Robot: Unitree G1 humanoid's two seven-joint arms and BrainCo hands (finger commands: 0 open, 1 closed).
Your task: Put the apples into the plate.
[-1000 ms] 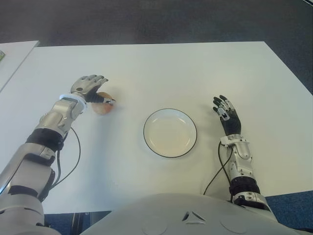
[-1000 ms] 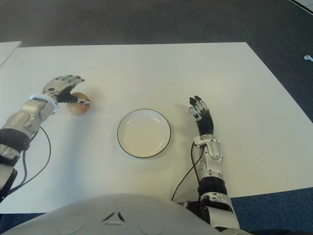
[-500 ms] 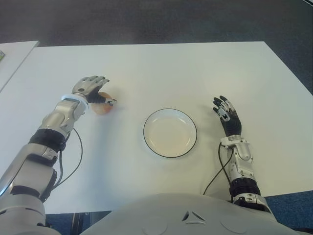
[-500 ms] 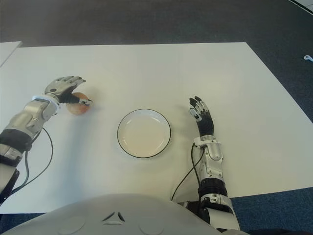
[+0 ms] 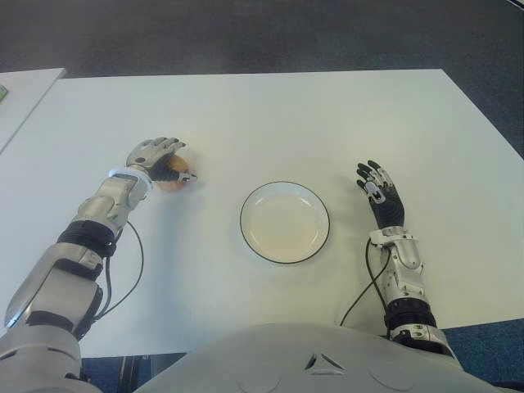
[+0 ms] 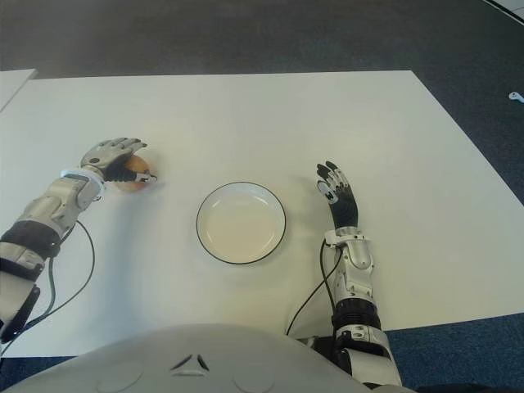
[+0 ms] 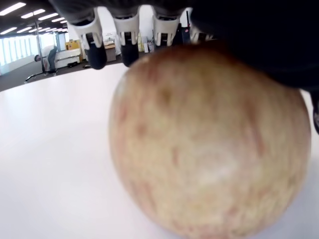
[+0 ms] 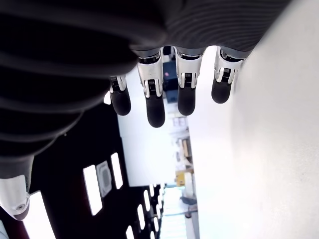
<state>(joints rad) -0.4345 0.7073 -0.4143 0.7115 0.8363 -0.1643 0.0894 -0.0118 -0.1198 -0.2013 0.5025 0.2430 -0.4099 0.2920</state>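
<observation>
The left hand (image 5: 155, 154) is open over the apple (image 5: 170, 174), on the white table (image 5: 270, 115) at nine o'clock from the empty plate (image 5: 285, 222). The right hand (image 5: 379, 191) is seen at three o'clock, fingers extended.

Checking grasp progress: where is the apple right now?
The apple sits on the table's left side, under the left hand open over it, left of the empty plate.

White table (image 5: 270, 115), plate (image 5: 285, 222), apple (image 5: 173, 174)
</observation>
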